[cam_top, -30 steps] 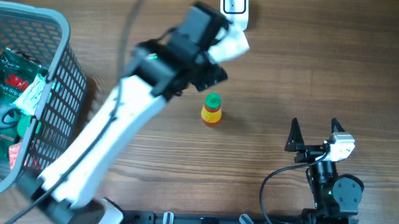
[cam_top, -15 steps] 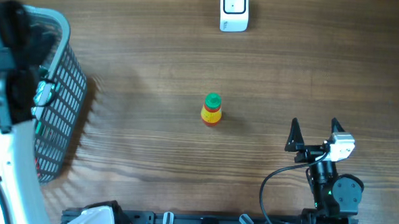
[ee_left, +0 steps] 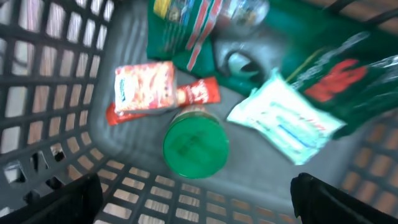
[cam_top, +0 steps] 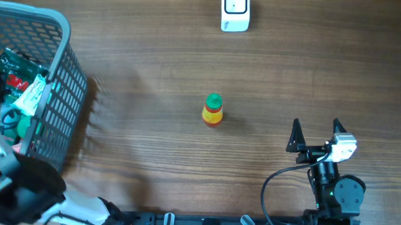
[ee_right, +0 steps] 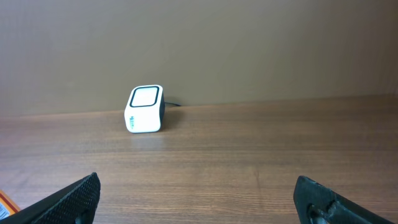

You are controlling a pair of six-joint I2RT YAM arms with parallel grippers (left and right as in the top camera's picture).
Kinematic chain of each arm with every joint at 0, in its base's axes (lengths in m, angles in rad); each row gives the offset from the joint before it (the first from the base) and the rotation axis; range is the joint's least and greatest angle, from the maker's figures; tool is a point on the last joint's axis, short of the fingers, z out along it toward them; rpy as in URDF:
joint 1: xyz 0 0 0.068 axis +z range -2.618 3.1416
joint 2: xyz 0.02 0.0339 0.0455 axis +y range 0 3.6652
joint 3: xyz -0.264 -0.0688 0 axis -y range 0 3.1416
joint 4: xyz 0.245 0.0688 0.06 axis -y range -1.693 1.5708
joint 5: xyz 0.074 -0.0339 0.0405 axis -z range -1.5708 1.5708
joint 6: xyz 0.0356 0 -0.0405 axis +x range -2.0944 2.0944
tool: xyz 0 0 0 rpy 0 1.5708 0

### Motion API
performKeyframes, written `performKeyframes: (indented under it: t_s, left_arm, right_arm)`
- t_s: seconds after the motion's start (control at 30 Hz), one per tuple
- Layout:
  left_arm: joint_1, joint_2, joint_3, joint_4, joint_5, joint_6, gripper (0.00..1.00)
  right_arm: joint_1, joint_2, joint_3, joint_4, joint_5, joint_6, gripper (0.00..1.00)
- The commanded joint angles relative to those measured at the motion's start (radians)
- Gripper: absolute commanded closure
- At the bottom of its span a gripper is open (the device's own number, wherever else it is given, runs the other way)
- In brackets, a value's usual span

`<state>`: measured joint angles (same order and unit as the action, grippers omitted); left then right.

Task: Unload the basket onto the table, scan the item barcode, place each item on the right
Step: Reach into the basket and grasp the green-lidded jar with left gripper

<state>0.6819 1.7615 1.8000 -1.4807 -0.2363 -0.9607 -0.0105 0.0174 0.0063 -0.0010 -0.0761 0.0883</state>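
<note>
Where the left arm [cam_top: 21,193] stretched across the table a second ago, with its head close to the scanner, it now sits blurred in the near-left corner of the overhead view, beside the basket. Bottle, scanner and right arm are unchanged over that second.

Left gripper [ee_left: 199,202]: fingers spread as wide as they go, one dark tip in each bottom corner of the wrist view. Nothing between them, nothing touched. It hangs over the grey mesh basket [cam_top: 59,86], looking down into it. The wrist picture is motion-blurred.

Directly below the gripper: a round tub with a green lid [ee_left: 196,146] on the basket floor. Touching its upper left edge, a red and orange packet [ee_left: 144,87]. To its right, a white pouch [ee_left: 286,121] lying tilted, overlapping green bags [ee_left: 348,74] that fill the far side.

Right gripper [cam_top: 316,128]: jaws fully apart, empty, parked at the near-right of the table [cam_top: 155,56]. Its wrist view looks level across the wood to the scanner [ee_right: 145,109].

Out on the table: a small bottle [cam_top: 213,110], green cap, yellow and red body, stands upright near the centre, well apart from both grippers. The white scanner [cam_top: 235,11] sits at the far edge, beyond the bottle.
</note>
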Motion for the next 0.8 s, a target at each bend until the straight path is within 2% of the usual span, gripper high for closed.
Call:
performKeyframes:
  t_s: [0.0, 0.4, 0.67, 0.73, 0.77]
  left_arm:
    - [0.004, 0.093, -0.009, -0.024, 0.02, -0.012, 0.0]
    - [0.004, 0.109, -0.299, 0.161, 0.02, -0.011, 0.0]
    - [0.004, 0.109, -0.411, 0.315, 0.04, -0.012, 0.0]
    - [0.003, 0.109, -0.429, 0.334, 0.077, -0.012, 0.02]
    - [0.003, 0.109, -0.443, 0.344, 0.097, -0.012, 0.07]
  right_arm:
    - [-0.002, -0.008, -0.001, 0.002, 0.016, -0.008, 0.0]
    - [-0.002, -0.008, -0.001, 0.002, 0.016, -0.008, 0.0]
    - [-0.002, -0.008, -0.001, 0.002, 0.016, -0.008, 0.0]
    - [-0.002, -0.008, -0.001, 0.002, 0.016, -0.008, 0.0]
    - [-0.002, -0.008, -0.001, 0.002, 0.016, -0.008, 0.0]
